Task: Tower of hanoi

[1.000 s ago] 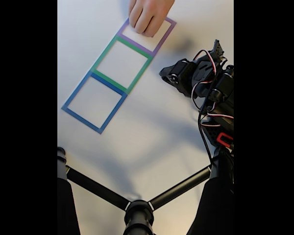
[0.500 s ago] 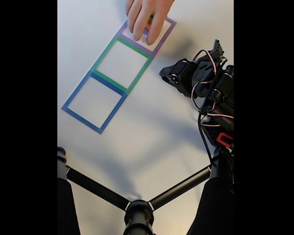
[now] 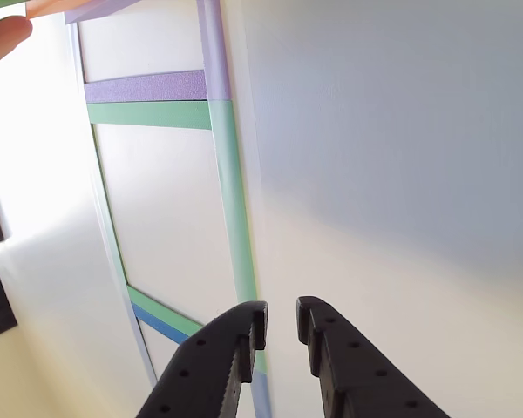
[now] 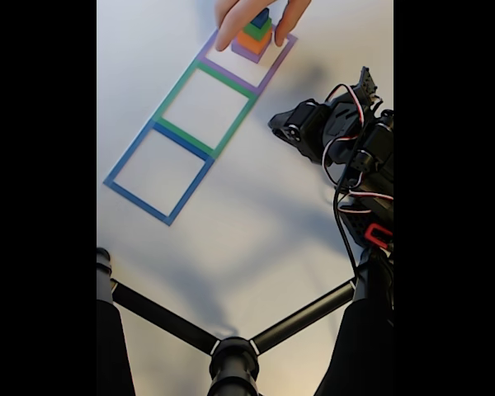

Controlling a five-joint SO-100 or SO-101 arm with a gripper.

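The tower of hanoi [image 4: 254, 40] stands stacked inside the purple taped square [image 4: 274, 64] at the top of the fixed view: purple block at the bottom, then orange, green and a blue cube [image 4: 261, 16] on top. A person's hand [image 4: 231, 21] reaches around it from the top edge. In the other view the stack's orange and purple edges [image 3: 78, 7] show at the top left, beside a fingertip [image 3: 2, 39]. My gripper [image 4: 279, 125] rests to the lower right of the stack, well apart from it. Its fingers [image 3: 280, 315] are nearly together, with a narrow gap and nothing between them.
A green taped square [image 4: 172, 95] and a blue taped square [image 4: 132, 194] continue the row toward the lower left on the white table. The arm's body and wires [image 4: 363, 165] fill the right side. Black tripod legs [image 4: 231, 351] cross the bottom.
The hand that covered the purple square has drawn back toward the top edge, uncovering the stacked blocks. My arm has not moved.
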